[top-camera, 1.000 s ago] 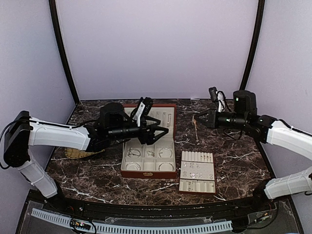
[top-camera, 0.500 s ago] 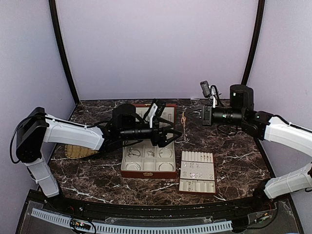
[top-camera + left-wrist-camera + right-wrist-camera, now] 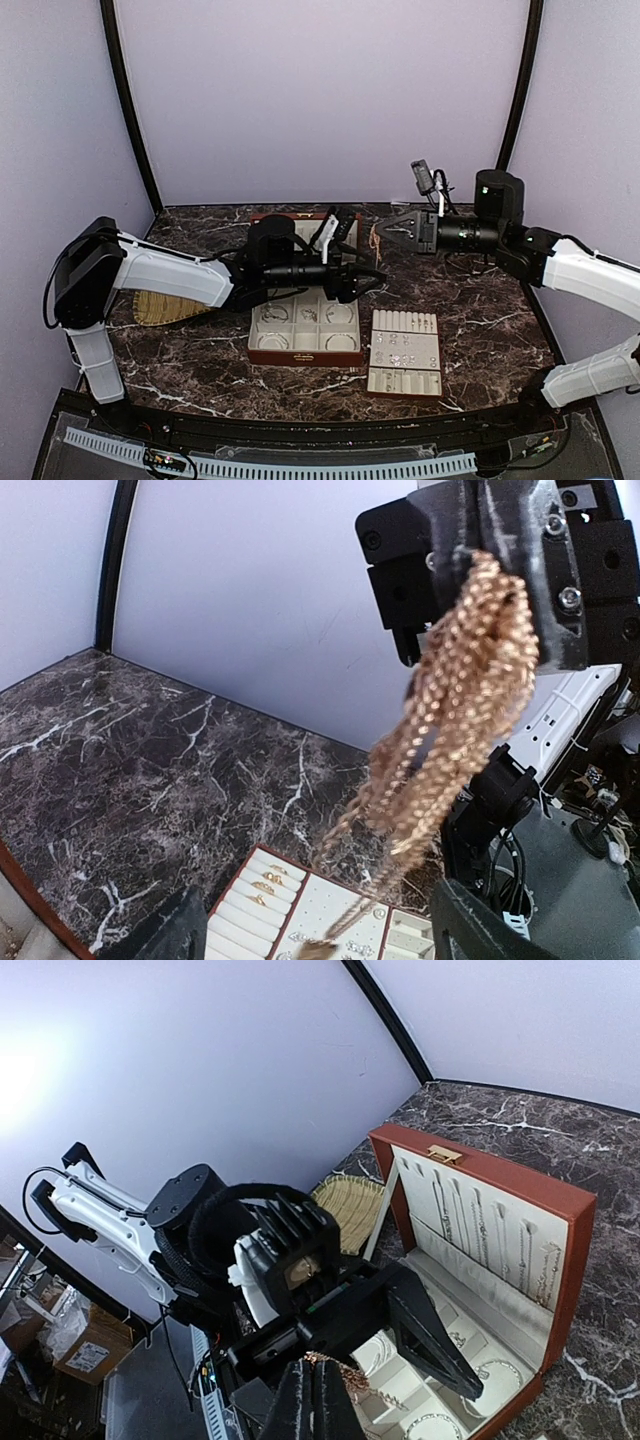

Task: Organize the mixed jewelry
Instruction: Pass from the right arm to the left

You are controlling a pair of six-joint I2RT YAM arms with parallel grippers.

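My right gripper point(image 3: 382, 232) is shut on a bunch of gold chain point(image 3: 376, 243), which hangs in the air above the table to the right of the open red-brown box point(image 3: 300, 355). In the left wrist view the chain point(image 3: 470, 670) dangles straight ahead, its lower end between the spread fingers of my open left gripper point(image 3: 320, 938). My left gripper point(image 3: 368, 283) holds nothing and hovers over the box's right side. Silvery bangles point(image 3: 340, 313) and small pieces lie in the box's compartments. In the right wrist view the shut fingers point(image 3: 312, 1390) pinch the chain point(image 3: 350, 1375).
A cream slotted tray point(image 3: 405, 382) with rings and studs sits right of the box. A woven straw mat point(image 3: 165, 312) lies at the left, partly under my left arm. Thin necklaces hang in the box's raised lid point(image 3: 480, 1230). The marble table ends at curved black rails.
My left arm has reached further right across the box, its gripper a little wider. My right gripper has lifted and moved left with the chain, meeting the left gripper.
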